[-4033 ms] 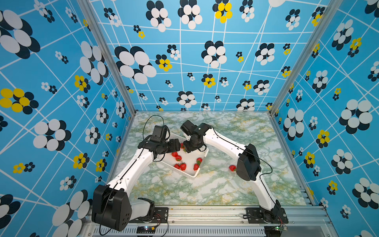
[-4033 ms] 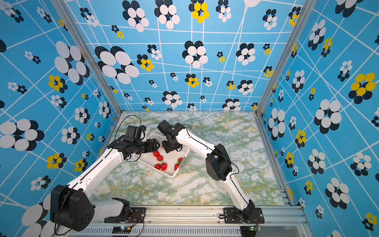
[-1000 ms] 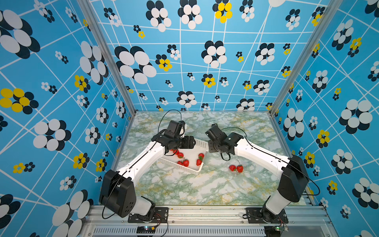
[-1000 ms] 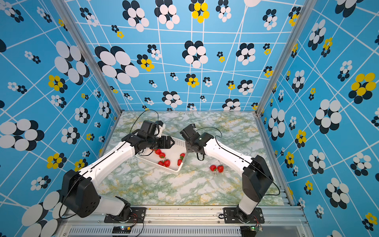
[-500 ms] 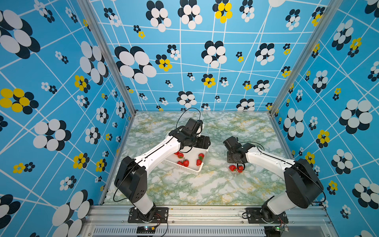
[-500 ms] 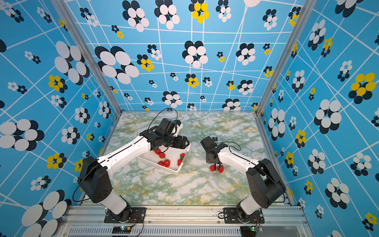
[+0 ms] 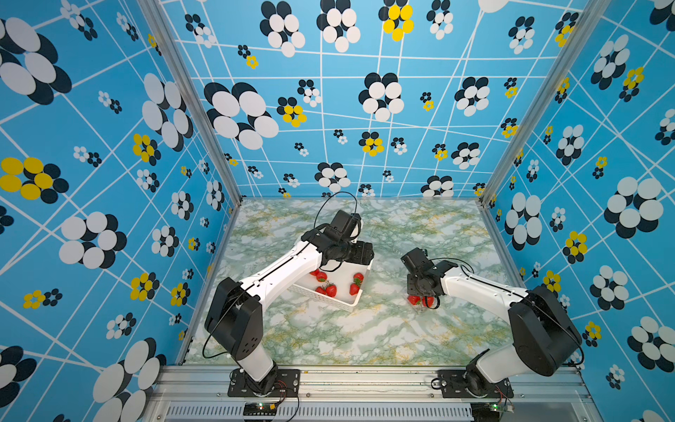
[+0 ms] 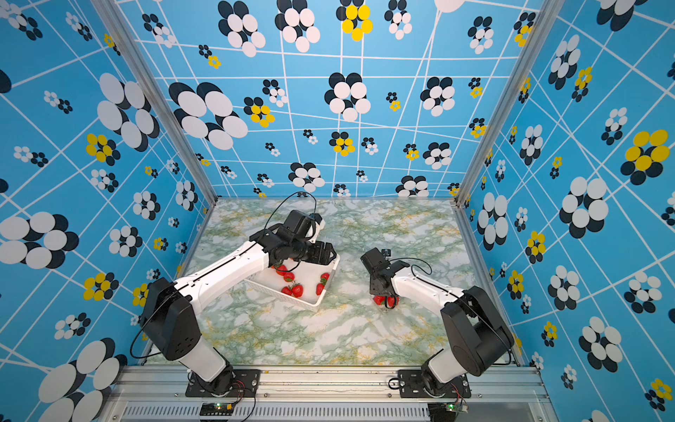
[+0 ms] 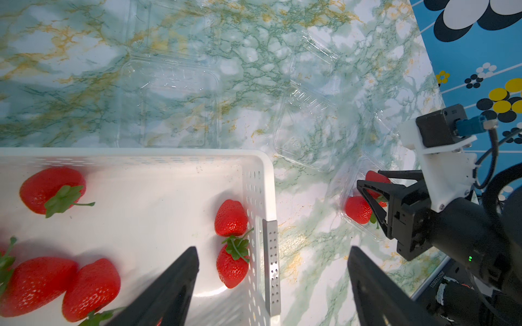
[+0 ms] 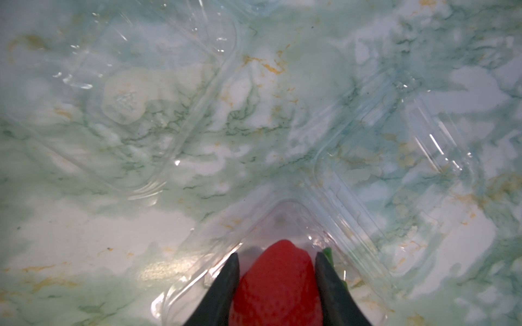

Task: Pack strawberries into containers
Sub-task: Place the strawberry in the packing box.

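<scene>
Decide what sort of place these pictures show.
Probably a robot test booth, not a kitchen: left arm and right arm bolted to a metal rail, flower-patterned blue walls around a marble-look table, strawberries in a white basket.

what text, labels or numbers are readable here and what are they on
None readable for sure.
Small white print on a dark part beside the right arm, left wrist view: sideways, too small to read.
strawberries, containers, basket: no labels visible.
</scene>
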